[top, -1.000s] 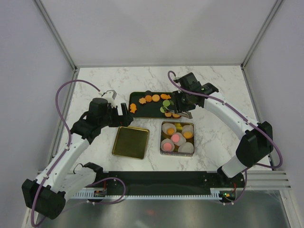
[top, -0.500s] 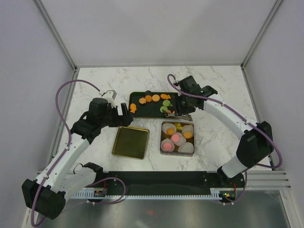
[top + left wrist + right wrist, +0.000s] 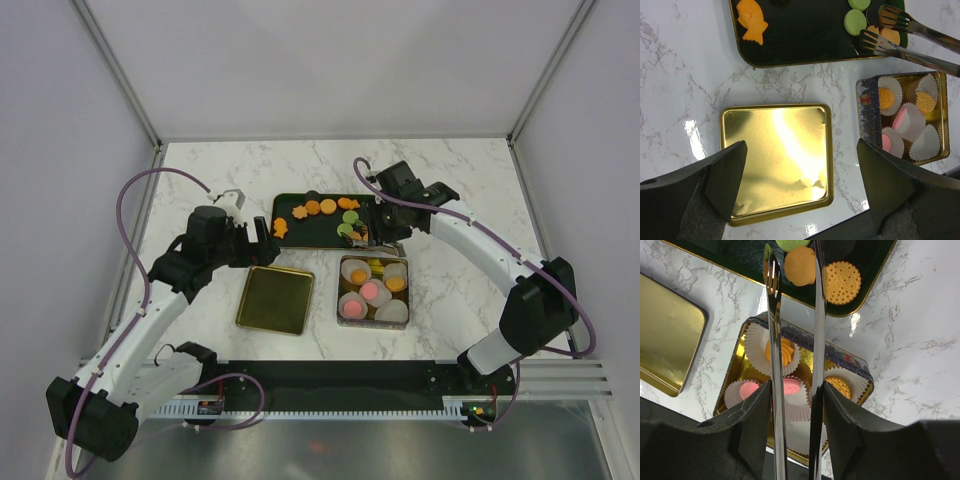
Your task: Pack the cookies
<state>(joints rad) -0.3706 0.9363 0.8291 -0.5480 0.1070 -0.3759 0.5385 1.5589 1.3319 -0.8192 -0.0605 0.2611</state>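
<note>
Cookies lie on a black tray [image 3: 310, 232]: orange rounds [image 3: 320, 207], fish shapes [image 3: 281, 227] and green rounds [image 3: 350, 217]. My right gripper [image 3: 377, 222] is shut on metal tongs [image 3: 774, 315]. The tongs' tips stand on either side of a round orange cookie [image 3: 800, 266] at the tray's near right end, beside a dotted biscuit [image 3: 842, 282]. I cannot tell whether the tips pinch it. A tin [image 3: 340, 290] holds white paper cups with orange and pink cookies. My left gripper [image 3: 800, 170] is open and empty over a gold lid [image 3: 775, 150].
The gold lid [image 3: 275, 299] lies left of the tin, both in front of the tray. In the left wrist view a fish cookie [image 3: 752, 22] sits at the tray's left end and the tongs [image 3: 900, 50] reach in from the right. Marble table, walls on three sides.
My right gripper has shifted the tongs slightly left and down onto the tray's right end. The left arm has not moved.
</note>
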